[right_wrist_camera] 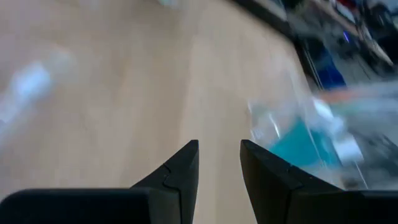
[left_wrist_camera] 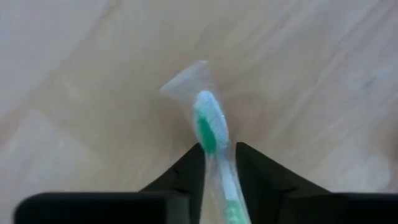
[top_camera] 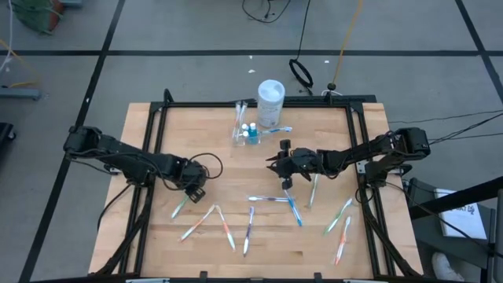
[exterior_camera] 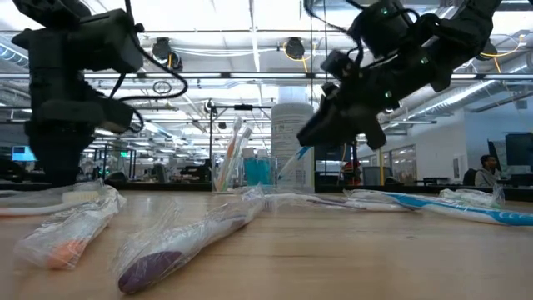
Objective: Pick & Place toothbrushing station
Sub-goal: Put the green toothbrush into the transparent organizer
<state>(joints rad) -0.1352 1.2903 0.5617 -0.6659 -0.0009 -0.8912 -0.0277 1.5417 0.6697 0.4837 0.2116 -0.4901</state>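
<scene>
My left gripper (top_camera: pixel 193 189) is at the table's left middle, closing on a wrapped green toothbrush (left_wrist_camera: pixel 210 127); the handle (top_camera: pixel 180 207) runs out toward the near left. My right gripper (top_camera: pixel 275 162) is open and empty, near the table's middle, just on the near side of the clear cup (top_camera: pixel 244 134). In the right wrist view the cup (right_wrist_camera: pixel 298 140) shows ahead of the fingers. The cup stands at the far middle and holds toothbrushes and teal-blue tubes (top_camera: pixel 251 131). Several wrapped toothbrushes (top_camera: pixel 248 227) lie flat on the near half of the table. My left gripper is closing on the wrapped green toothbrush with its two fingers at the neck, just behind the bristle head (left_wrist_camera: pixel 219 167). The head and the wrapper's end (left_wrist_camera: pixel 186 81) stick out past the fingertips. Whether the brush is clear of the table, I cannot tell.
A tall white tub (top_camera: pixel 271 101) stands right behind the cup. Loose toothbrushes lie at the near left (top_camera: pixel 196 224), near middle (top_camera: pixel 271 199) and near right (top_camera: pixel 339 217). A black frame (top_camera: pixel 259 104) rims the table. Bare wood lies between the two grippers.
</scene>
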